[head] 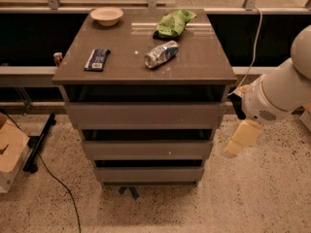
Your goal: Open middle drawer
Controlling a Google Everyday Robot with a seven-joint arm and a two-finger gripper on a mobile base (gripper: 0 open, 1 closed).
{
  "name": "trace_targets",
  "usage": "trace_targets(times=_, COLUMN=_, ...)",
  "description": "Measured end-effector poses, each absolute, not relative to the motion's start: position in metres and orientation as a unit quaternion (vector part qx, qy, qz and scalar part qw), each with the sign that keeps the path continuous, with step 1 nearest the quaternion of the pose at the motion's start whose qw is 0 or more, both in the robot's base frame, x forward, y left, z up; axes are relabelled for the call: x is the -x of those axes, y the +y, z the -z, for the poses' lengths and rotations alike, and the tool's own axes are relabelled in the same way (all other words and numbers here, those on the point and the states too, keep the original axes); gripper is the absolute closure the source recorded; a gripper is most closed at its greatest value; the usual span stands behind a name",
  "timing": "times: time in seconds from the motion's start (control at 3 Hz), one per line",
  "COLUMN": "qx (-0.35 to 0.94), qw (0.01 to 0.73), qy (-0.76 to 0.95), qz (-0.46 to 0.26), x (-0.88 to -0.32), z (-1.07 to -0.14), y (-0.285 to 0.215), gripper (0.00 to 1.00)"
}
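grey-brown middle drawer (146, 150) just left of end effector (235, 147), not touching.

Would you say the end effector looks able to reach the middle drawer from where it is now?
Probably yes. The end effector hangs right of the middle drawer, roughly level with it, with only floor showing between. The front is flat and handle-less, so pulling may need the dark gap above it.
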State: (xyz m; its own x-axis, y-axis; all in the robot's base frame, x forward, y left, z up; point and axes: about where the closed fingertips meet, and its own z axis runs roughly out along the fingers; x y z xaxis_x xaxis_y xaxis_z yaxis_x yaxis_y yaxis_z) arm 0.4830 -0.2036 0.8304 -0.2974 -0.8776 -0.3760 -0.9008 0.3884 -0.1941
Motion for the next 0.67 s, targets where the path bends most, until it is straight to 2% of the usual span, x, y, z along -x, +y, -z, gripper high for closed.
trace_targets(times=0.67, qx=0.556, qw=0.223, qy=0.799, qz=-0.043, x=-0.4849, z=-0.8208, y=-0.1942, gripper=0.0)
